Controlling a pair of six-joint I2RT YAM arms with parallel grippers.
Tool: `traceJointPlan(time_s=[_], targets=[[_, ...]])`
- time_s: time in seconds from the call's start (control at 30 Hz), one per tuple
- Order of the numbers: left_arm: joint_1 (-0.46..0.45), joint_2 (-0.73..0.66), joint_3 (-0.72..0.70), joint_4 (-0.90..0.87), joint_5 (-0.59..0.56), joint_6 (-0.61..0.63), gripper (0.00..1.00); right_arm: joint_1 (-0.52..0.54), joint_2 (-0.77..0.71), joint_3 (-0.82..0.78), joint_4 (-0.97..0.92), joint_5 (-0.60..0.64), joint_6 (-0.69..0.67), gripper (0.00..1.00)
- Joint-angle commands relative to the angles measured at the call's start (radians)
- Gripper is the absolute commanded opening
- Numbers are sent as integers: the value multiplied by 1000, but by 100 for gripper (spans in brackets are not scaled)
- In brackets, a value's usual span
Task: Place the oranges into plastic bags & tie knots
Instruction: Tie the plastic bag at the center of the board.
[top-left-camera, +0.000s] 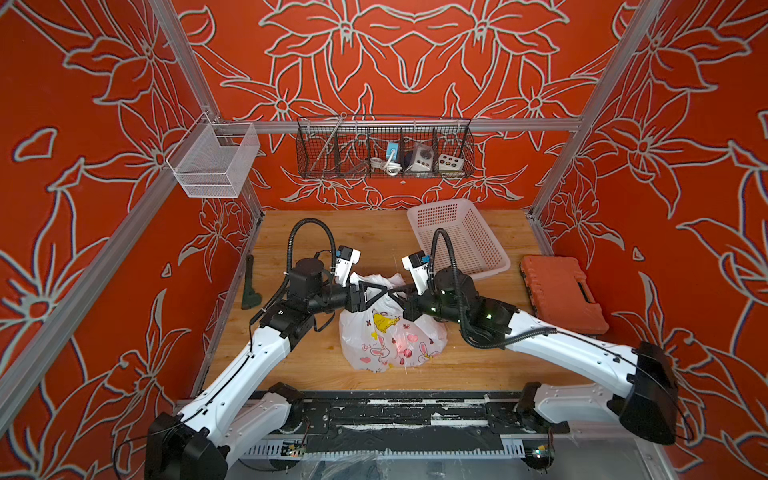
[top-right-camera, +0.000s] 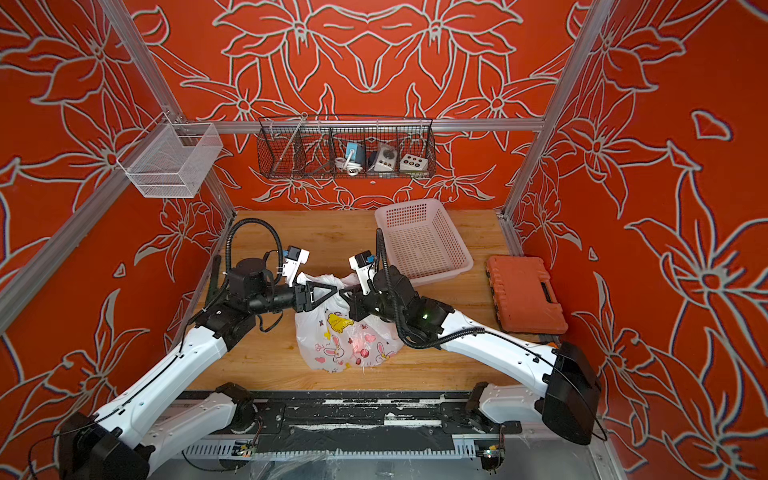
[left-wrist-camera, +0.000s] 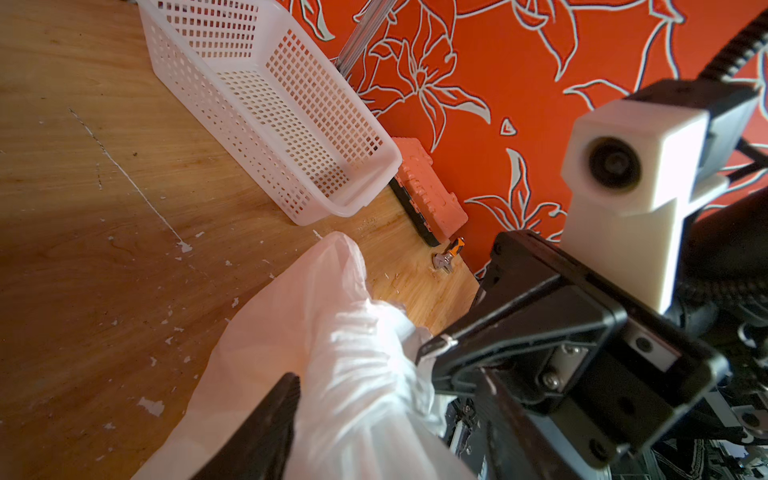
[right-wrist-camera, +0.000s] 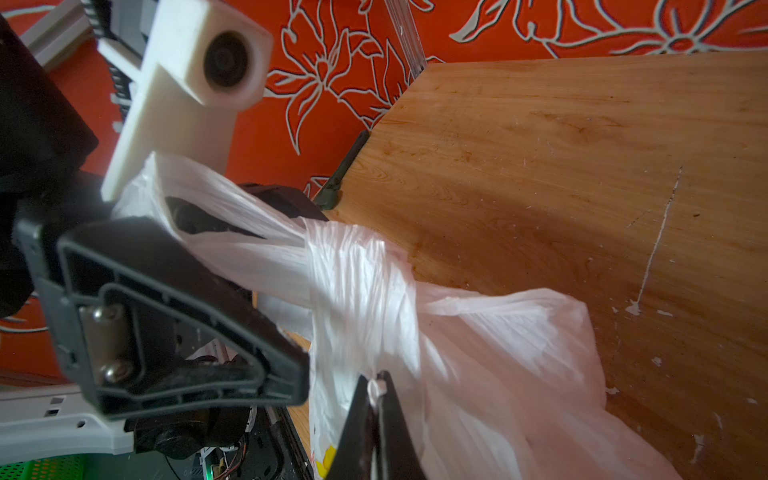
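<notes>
Meeting nose to nose over the printed plastic bag (top-left-camera: 392, 338), the left tool (top-left-camera: 382, 291) and right tool (right-wrist-camera: 376, 399) hang at its neck above the wooden tabletop (top-left-camera: 307, 232). The bag sits mid-tabletop, between the two arms and in front of the white perforated basket (top-left-camera: 459, 237).

In both top views the black fingers cover the neck. Only the right wrist view shows the knot (right-wrist-camera: 361, 282), a band of white film wound round the gathered handles. That view also shows the right tool pinched tight on a scrap of the bag's film, and a handle loop (right-wrist-camera: 216, 203) running past the left tool's broad finger.

The left wrist view gives both fingers of the left tool, standing on either side of the film, so its jaws are parted. It alone catches a small orange-handled wrench (left-wrist-camera: 446, 259) just beside the orange hard case (top-left-camera: 561, 291), a spot the right arm blocks from above.

A wire rack (top-left-camera: 384, 147) and a mesh bin (top-left-camera: 212, 160) hang from the frame rails. A reddish patch glows through the bag's side; fruit cannot be made out.
</notes>
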Motion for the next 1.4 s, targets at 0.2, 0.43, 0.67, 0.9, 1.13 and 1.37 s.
traceJointPlan(time_s=[0.2, 0.43, 0.67, 0.9, 1.13, 1.37], targets=[[7, 70, 69, -97, -47, 5, 55, 14, -18, 4, 27, 27, 0, 0], [6, 82, 82, -97, -46, -8, 29, 28, -18, -7, 27, 30, -20, 0], [6, 79, 98, -111, -58, 13, 6, 31, -29, 24, -55, 22, -33, 19], [6, 85, 128, -142, -79, 62, 0, -6, -97, 176, -417, 3, -223, 59], [3, 79, 134, -134, -43, 104, 0, -162, -8, 310, -513, -218, -489, 79], [-5, 84, 153, -132, 14, 203, 0, -218, 130, 353, -471, -474, -771, 81]])
